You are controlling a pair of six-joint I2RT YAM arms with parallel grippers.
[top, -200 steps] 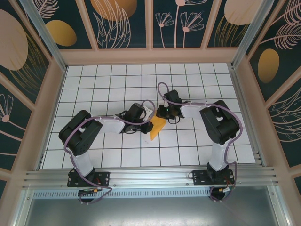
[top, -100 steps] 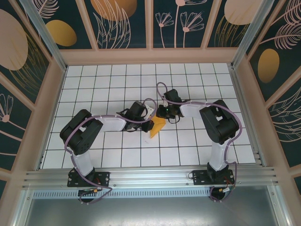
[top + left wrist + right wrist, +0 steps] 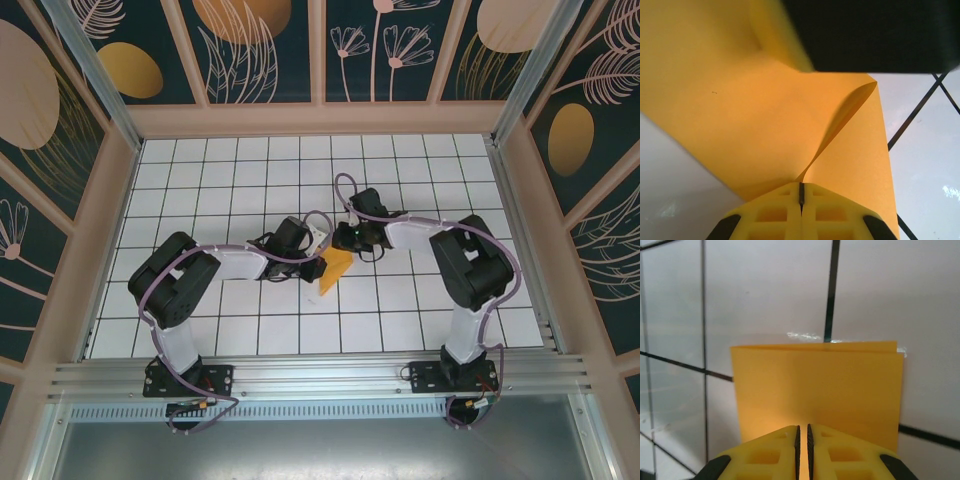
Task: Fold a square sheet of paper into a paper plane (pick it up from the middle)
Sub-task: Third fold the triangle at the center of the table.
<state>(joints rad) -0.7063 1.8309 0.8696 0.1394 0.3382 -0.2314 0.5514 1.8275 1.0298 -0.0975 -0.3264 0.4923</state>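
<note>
From the top external view, I am seeing the square sheet of paper (image 3: 334,272) as a small folded orange shape near the middle of the counter (image 3: 220,180). Its long axis is running from the two hands down toward the near edge. The left hand (image 3: 318,263) is touching its left side and the right hand (image 3: 347,240) is sitting at its far end. Both look equally near, and I cannot tell the finger gap from up here.

In the left wrist view, the left hand (image 3: 801,197) is showing its fingers pressed together, pinching the sheet (image 3: 740,115). The paper is fanning away from the grip, with one layer curling up ahead.

In the right wrist view, the right hand (image 3: 802,437) is showing a small, clear gap between its fingers. The sheet (image 3: 817,390) is lying flat straight ahead, with its folded edge squarely across the far side. The near edge is reaching the fingertips, but I am judging this hand is not clamped on it. Any pull should be running along that long axis.
</note>
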